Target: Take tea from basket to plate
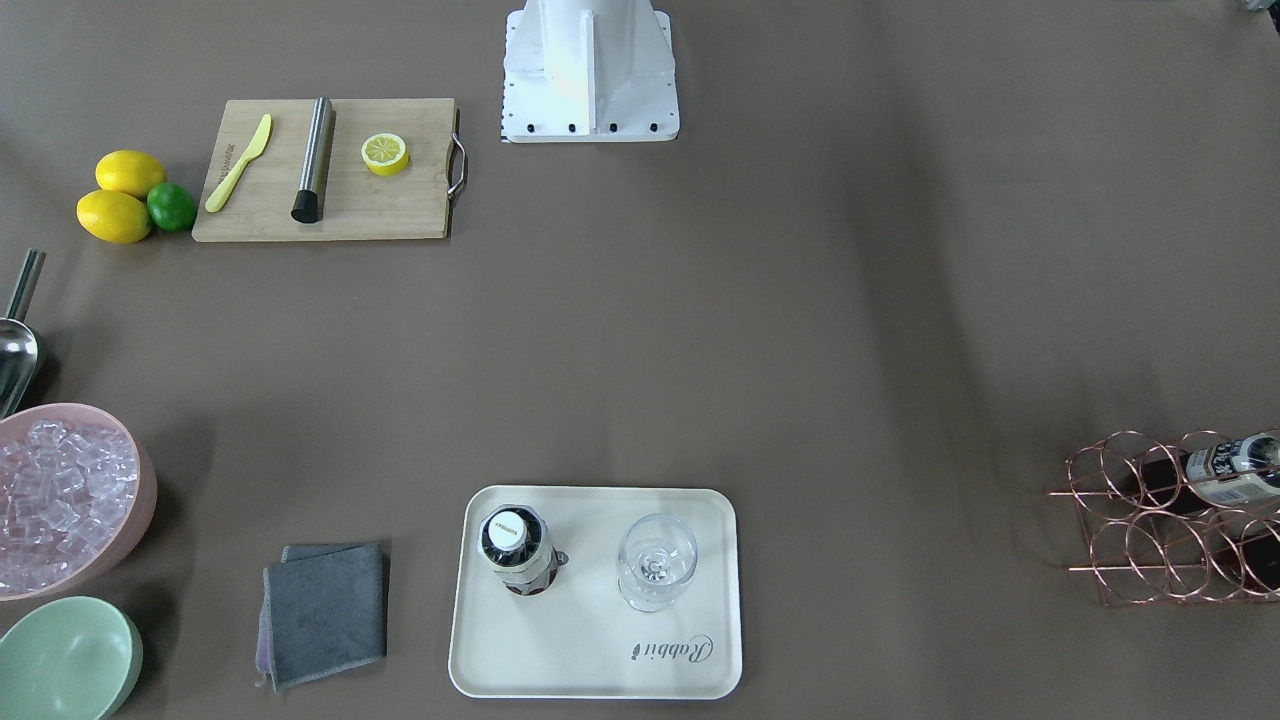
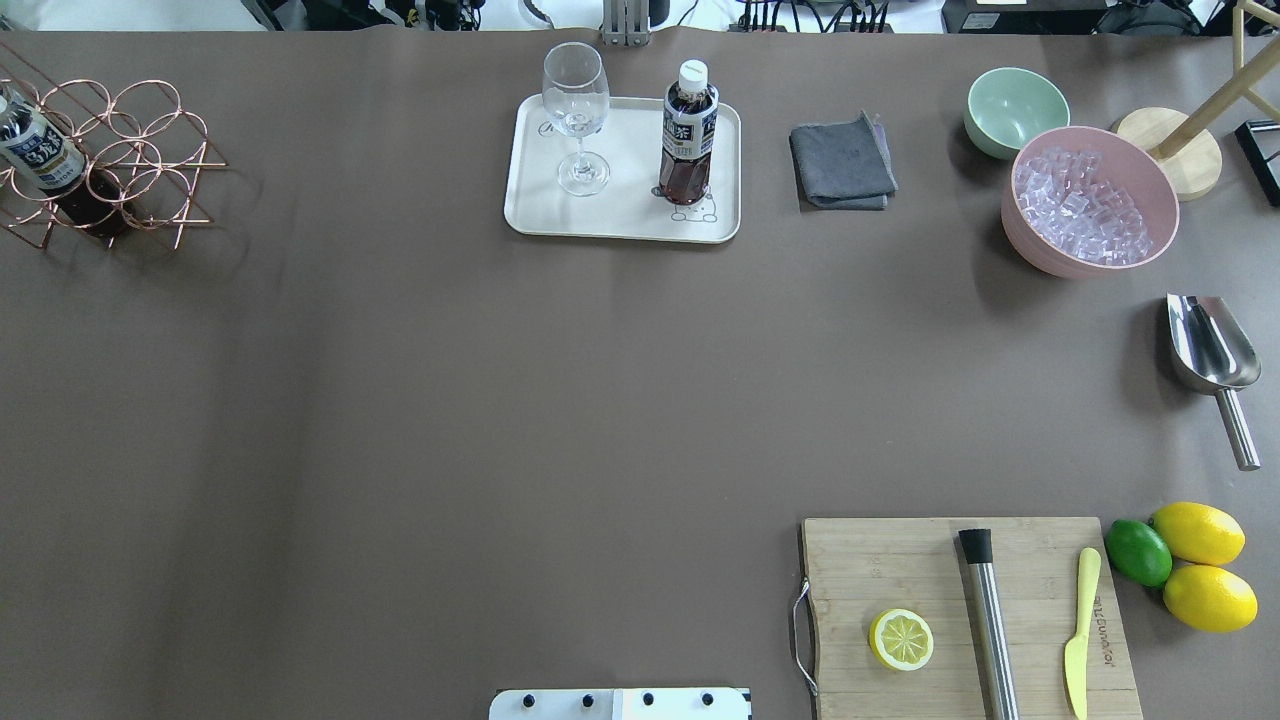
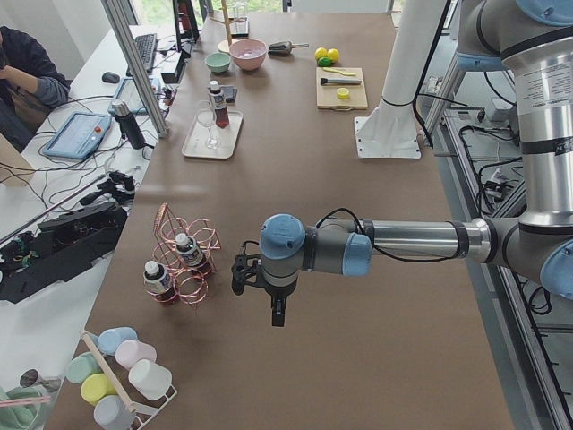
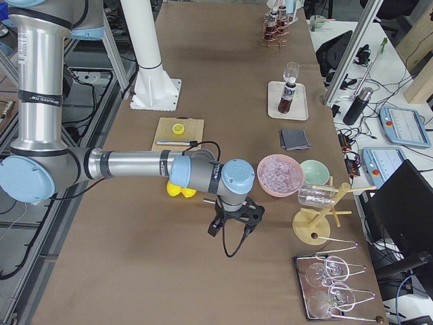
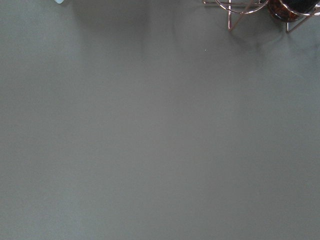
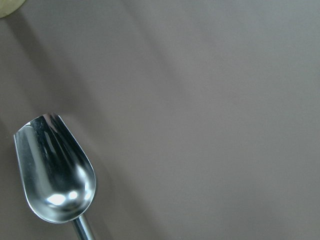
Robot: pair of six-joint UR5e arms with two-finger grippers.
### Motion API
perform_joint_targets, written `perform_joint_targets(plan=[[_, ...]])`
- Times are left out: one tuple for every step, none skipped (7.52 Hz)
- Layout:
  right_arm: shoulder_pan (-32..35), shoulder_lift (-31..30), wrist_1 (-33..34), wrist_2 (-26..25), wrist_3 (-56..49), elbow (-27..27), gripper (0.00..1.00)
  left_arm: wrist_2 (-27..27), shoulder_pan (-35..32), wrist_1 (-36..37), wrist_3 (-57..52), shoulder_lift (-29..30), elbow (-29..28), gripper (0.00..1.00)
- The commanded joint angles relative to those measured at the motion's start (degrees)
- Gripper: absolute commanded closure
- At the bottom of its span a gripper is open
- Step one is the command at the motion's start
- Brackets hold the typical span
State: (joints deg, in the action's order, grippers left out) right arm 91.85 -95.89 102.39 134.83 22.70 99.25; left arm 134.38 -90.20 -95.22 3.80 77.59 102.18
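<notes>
Left arm near basket (side view only); tea upright on plate.

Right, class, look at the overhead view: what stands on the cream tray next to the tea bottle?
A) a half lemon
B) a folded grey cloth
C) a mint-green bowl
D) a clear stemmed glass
D: on the cream tray a clear stemmed glass stands upright beside the tea bottle.
</notes>
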Motion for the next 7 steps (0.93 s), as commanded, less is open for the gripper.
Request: perform_joint_targets(plan=[[-0.09,0.09,-0.09,0.0,-0.12,-0.11,0.0,-0.08,0.11,0.03,-0.02,0.02,0.22,0.02],[-0.26,0.09,0.0,0.0,0.06,-0.11,0.0,-0.52,0.11,0.03,-0.02,-0.07,0.3,0.02],[-0.18,0.09,0.0,0.0,0.06,-0.2,0.0,-0.78,0.11,0.03,-0.02,0.02,0.31,0.02],[-0.27,0.0,0.0,0.0,-0.03,-0.2,0.0,-0.79,0.11,0.03,-0.02,0.02,0.31,0.02],[-0.18,0.0,0.0,0.0,-0.03,-0.2,0.0,-0.79,0.11,0.03,-0.02,0.02,0.31,0.02],[-0.18,0.0,0.0,0.0,-0.03,-0.11,0.0,-0.79,0.11,-0.06,-0.02,0.02,0.31,0.02],[-0.18,0.0,0.0,0.0,0.06,-0.11,0.0,-0.79,0.11,0.03,-0.02,0.02,0.48,0.02]])
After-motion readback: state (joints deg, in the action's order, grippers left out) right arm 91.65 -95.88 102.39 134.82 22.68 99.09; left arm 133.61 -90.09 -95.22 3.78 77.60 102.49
